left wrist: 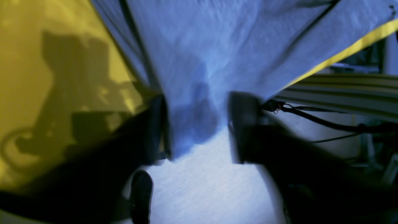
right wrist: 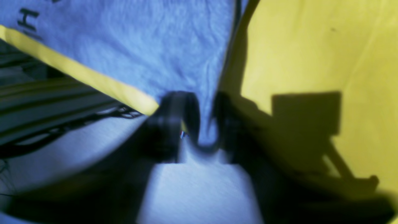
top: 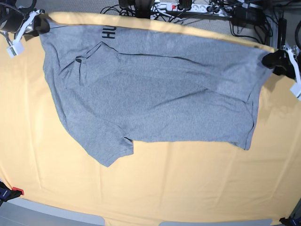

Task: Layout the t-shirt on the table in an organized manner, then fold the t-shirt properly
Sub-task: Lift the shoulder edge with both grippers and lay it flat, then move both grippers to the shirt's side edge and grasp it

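2 grippers, left gripper (top: 272, 60) and right gripper (top: 39, 27), are letting go of the t-shirt (top: 155, 94).

You can read black block letters "HU" on the t-shirt (top: 150, 89) near its far edge. In the right wrist view, only an "H" shows, and it is possibly cut off.

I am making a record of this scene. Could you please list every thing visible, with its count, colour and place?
heather-grey cotton t-shirt: one, grey with black lettering at its far edge, spread across the far half of the table.
pale orange-peach table cloth: one, covering the whole table.
cables and power strip: several, black and white, behind the far table edge.
right gripper: one, black, opening around a t-shirt corner.
left gripper: one, black, fabric between its fingers.
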### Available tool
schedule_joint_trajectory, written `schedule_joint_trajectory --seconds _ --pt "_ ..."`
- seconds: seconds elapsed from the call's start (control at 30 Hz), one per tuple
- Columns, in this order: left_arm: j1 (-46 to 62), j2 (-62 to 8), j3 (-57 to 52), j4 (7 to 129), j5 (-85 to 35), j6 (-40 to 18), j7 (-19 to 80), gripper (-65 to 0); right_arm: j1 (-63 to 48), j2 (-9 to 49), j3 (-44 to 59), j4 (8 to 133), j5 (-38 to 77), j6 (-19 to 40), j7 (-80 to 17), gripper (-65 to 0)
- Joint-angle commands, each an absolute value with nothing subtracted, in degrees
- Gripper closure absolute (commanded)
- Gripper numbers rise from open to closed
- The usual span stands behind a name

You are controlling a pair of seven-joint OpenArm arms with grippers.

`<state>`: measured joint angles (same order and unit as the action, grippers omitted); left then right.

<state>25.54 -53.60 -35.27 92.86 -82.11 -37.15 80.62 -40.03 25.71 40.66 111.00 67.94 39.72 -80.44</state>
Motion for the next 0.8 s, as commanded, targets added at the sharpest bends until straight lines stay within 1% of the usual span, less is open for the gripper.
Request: schedule_joint_trajectory --seconds 0.0,0.03,0.13,0.2,0.3,0.43,0.6,0.77 --pt "25.2 -55.9 -36.0 93.4 -83.1 -37.3 80.0 -49.3 -40.4 26.7 41.3 111.9 68.8 40.0 -80.0 -37.8" --pt "25.2 -56.5 -36.0 93.4 -83.2 -37.3 80.0 -49.5 -40.4 26.9 41.3 111.9 68.8 40.0 -80.0 -39.9" --pt "24.4 -58.8 -36.7 93.4 -83.2 -37.3 80.0 -49.4 -40.3 27.6 41.3 111.9 68.8 40.0 -80.0 -39.9" --pt "22.4 -59.5 -39.1 93.4 -83.0 -37.3 80.0 -49.4 -40.3 28.5 41.3 112.0 68.8 40.0 -80.0 -39.9" --pt "18.6 -58.9 -45.2 93.0 -82.9 -35.9 80.0 -49.4 -40.3 29.1 41.4 113.1 68.8 40.0 -80.0 -39.8" --pt "11.5 -55.0 -49.7 90.1 -77.0 -34.7 73.8 -49.4 -40.1 29.1 41.4 115.0 68.9 39.9 -80.0 -39.9" --pt "2.8 -48.6 -46.5 78.3 -76.0 -35.2 70.9 -49.4 -38.2 29.1 41.4 115.8 69.1 38.5 -80.0 -39.8" --pt "-6.7 -46.2 -37.2 61.4 -76.1 -38.3 68.7 -49.4 -35.3 29.1 41.4 115.8 69.1 38.5 -80.0 -39.8"
